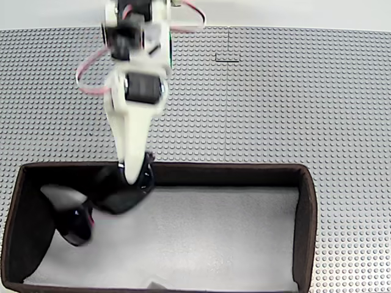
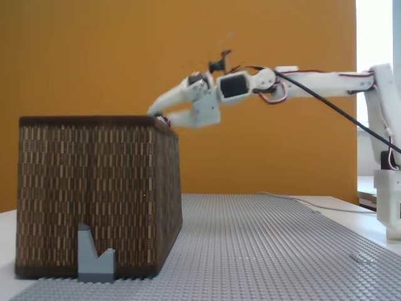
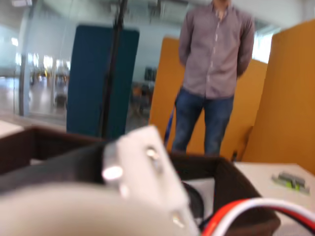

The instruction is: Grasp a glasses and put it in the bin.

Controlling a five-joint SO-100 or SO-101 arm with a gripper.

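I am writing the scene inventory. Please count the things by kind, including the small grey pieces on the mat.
Glasses: 1
Bin: 1
Grey block beside the bin: 1
Grey-and-green piece on the table: 1
Gripper: 1
Total: 5

Black glossy glasses (image 1: pixel 91 204) hang over the white-lined, brown-walled bin (image 1: pixel 308 226), at its left end.

The bin (image 1: pixel 305 207) is cut off at the fixed view's bottom edge.

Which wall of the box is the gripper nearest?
The bin's long upper wall in a fixed view; the gripper, holding the glasses, hangs right over it.
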